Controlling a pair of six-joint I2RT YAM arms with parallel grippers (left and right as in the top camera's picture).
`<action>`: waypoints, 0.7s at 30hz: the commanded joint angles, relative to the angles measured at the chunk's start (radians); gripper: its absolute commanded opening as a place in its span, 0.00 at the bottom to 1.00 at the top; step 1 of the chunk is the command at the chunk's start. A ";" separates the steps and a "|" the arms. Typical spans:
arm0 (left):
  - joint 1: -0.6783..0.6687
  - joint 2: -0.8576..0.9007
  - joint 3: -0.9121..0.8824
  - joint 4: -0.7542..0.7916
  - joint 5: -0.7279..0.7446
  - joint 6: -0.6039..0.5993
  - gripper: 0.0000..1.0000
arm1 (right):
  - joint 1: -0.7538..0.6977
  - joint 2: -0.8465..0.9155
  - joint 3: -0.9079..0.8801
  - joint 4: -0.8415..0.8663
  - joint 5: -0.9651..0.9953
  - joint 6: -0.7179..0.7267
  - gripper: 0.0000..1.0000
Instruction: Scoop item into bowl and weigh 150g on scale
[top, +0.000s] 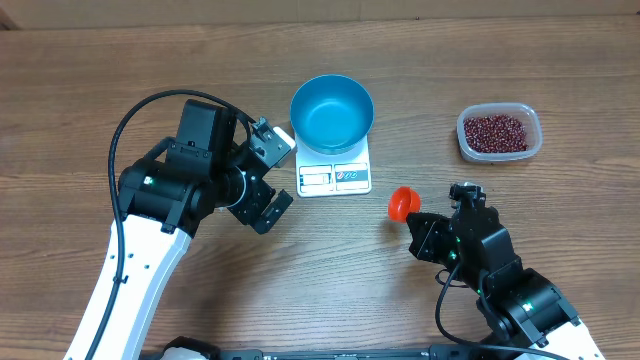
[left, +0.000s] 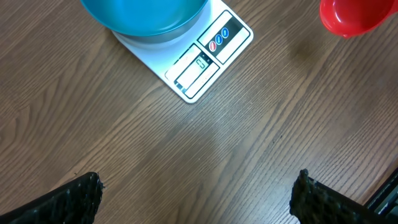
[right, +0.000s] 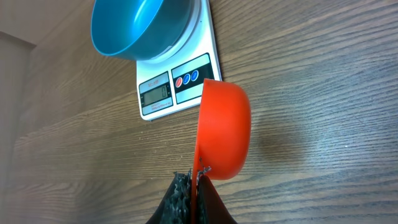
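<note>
The blue bowl (top: 332, 112) stands on the white scale (top: 335, 178) at the table's middle back, and its inside shows only blue. The item, dark red-brown beans (top: 495, 130), fills a clear tub (top: 535, 140) at the back right. My right gripper (top: 415, 222) is shut on the thin handle of a red scoop (top: 402, 203), just right of the scale's front. In the right wrist view the scoop (right: 224, 130) is turned on its side in front of the scale (right: 177, 81) and the bowl (right: 124, 28). My left gripper (top: 275, 178) stands wide open beside the scale's left edge, holding nothing.
The left wrist view shows bare wood between the open fingers (left: 74, 199), with the scale (left: 205, 59), the bowl (left: 143, 15) and the scoop (left: 354, 15) beyond. A black cable (top: 130, 120) loops over the left arm.
</note>
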 joint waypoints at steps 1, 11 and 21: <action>0.005 -0.005 -0.003 0.005 -0.001 -0.022 1.00 | -0.003 -0.002 0.021 -0.001 0.009 0.000 0.04; 0.004 -0.005 -0.003 0.018 0.002 0.016 1.00 | -0.003 -0.002 0.021 -0.001 0.009 0.000 0.04; 0.004 0.000 -0.003 0.026 0.001 0.016 1.00 | -0.003 -0.002 0.021 -0.001 0.008 0.000 0.04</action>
